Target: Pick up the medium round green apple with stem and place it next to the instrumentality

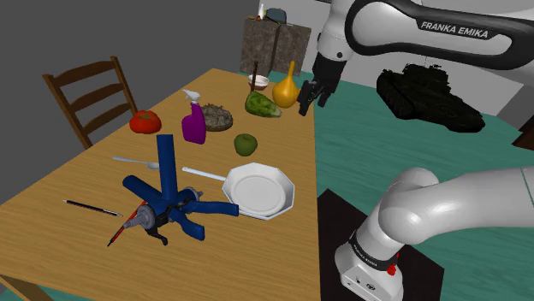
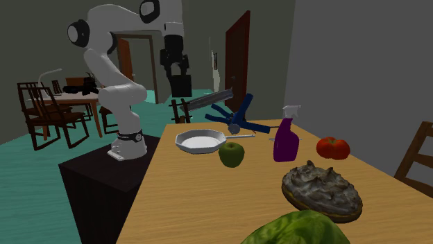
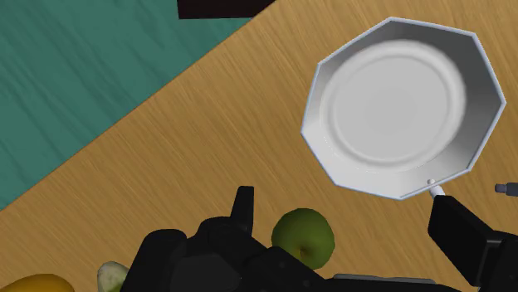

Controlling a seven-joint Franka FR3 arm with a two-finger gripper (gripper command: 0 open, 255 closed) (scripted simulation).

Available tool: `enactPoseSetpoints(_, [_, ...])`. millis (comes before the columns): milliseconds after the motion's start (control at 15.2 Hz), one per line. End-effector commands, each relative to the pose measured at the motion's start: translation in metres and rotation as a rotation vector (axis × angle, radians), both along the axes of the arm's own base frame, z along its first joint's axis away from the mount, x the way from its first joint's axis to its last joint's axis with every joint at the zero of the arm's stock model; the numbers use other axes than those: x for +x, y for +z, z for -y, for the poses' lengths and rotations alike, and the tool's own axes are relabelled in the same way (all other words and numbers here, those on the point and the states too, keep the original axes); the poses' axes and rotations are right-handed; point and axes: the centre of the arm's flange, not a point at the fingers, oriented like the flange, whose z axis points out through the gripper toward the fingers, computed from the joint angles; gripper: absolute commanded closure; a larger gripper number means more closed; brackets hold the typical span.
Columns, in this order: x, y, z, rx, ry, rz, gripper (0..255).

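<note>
The green apple (image 1: 246, 144) with a short stem stands on the wooden table (image 1: 77, 192), just beyond the white plate (image 1: 258, 190). A blue tool (image 1: 171, 201) with several arms and a grey and red tip lies nearer the front. My gripper (image 1: 312, 96) hangs open and holds nothing, well above the table's edge, up and to the shoulder view's right of the apple. In the wrist view the apple (image 3: 303, 236) shows far below between the spread fingers (image 3: 243, 207), touching neither. The second exterior view has the apple (image 2: 232, 154) in front of the plate (image 2: 200, 142) and the tool (image 2: 236, 118).
A purple spray bottle (image 1: 195, 120), a tomato (image 1: 145, 121), a brown pie (image 1: 218, 117), a lettuce (image 1: 261, 104), a yellow gourd (image 1: 287, 85) and a small bowl (image 1: 258, 81) crowd the table's far end. A spoon (image 1: 137, 161) and a pen (image 1: 94, 208) lie by the tool. A chair (image 1: 86, 98) stands behind.
</note>
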Motion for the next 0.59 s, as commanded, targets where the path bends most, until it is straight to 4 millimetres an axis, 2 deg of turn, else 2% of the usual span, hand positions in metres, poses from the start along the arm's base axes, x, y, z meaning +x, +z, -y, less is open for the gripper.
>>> enactPoseSetpoints(0, [0.000,0.000,0.000,0.000,0.000,0.000,0])
enactPoseSetpoints(528, [0.071,-0.066,0.040,0.026,0.242,0.012,0])
